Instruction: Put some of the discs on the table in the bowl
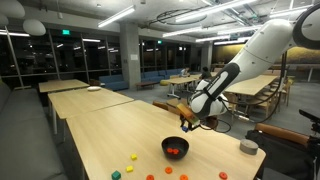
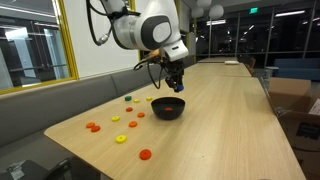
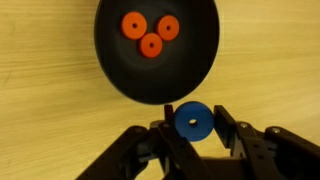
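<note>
Wrist view is showing the gripper (image 3: pixel 195 127) clenching one blue disc (image 3: pixel 193 119) by its edges, hanging above the near rim of the bowl (image 3: pixel 108 62) rather than its middle. Letting go here is probably risking the disc clipping that rim and rolling across the table (image 3: pixel 275 60). Three orange discs (image 3: pixel 134 25) are lying inside the single bowl. Roughly seven loose discs (image 2: pixel 121 138) are sitting on the table in an exterior view, too small for counting surely.
</note>
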`<action>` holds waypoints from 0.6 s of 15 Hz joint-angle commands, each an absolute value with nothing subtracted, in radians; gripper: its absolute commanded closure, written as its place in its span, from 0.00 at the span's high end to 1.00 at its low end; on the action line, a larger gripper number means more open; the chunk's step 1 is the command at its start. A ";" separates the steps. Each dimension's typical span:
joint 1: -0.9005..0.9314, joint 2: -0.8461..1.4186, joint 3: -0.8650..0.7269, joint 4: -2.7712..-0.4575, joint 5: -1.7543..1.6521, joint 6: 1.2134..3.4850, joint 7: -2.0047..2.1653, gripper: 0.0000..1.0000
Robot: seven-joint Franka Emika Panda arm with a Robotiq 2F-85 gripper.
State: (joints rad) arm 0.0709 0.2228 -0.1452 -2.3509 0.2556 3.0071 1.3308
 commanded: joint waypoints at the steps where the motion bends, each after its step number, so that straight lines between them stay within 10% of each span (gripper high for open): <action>1: -0.030 0.245 0.027 -2.272 0.412 2.985 1.143 0.24; 8: -0.141 0.301 0.157 -2.213 0.560 2.946 0.949 0.24; 9: -0.147 0.306 0.156 -2.213 0.562 2.947 0.950 0.57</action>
